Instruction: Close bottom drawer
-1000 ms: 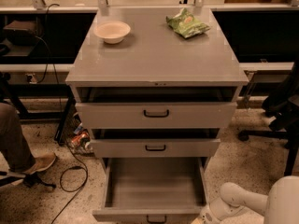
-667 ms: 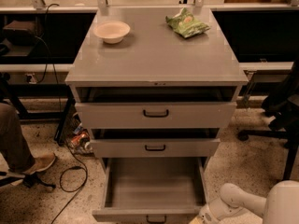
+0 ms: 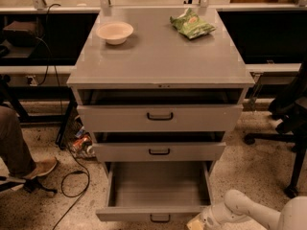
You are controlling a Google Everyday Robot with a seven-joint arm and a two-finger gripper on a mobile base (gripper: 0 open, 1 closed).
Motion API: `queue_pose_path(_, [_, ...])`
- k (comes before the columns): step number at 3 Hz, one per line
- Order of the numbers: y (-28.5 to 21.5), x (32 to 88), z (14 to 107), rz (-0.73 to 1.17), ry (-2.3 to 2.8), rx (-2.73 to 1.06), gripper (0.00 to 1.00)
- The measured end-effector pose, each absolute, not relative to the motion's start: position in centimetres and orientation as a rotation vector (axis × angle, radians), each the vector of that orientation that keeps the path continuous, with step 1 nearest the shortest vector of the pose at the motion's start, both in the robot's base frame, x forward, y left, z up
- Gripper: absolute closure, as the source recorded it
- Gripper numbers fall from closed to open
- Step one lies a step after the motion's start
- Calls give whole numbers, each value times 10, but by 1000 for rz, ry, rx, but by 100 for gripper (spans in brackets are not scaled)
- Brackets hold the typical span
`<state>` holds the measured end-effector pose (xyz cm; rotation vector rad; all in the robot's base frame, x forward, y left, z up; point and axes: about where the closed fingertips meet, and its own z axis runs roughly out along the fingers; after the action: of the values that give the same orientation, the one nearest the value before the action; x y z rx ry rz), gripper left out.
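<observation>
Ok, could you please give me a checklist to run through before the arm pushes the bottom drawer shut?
1. Bottom drawer pulled far out: ok.
2. Nothing inside it to jam: ok.
3. Gripper at the front's right corner: ok.
4. Gripper touching the front: cannot tell.
5. Handle unobstructed: ok.
6. Middle drawer out of the way: ok, it sits above and further in.

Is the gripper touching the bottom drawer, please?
Cannot tell: the camera view shows the gripper beside the right front corner of the wide grey metal bottom drawer, neither contact nor gap plain.
</observation>
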<state>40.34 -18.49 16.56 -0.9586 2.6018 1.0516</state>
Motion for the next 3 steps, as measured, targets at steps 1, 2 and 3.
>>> queue_pose_path(1, [-184,403,165,1053,2601,-959,100])
queue_pose_path(2, [-172,419,160,1055,2548,-1028,100])
queue_pose_path(3, [-172,419,160,1055,2548,-1028,100])
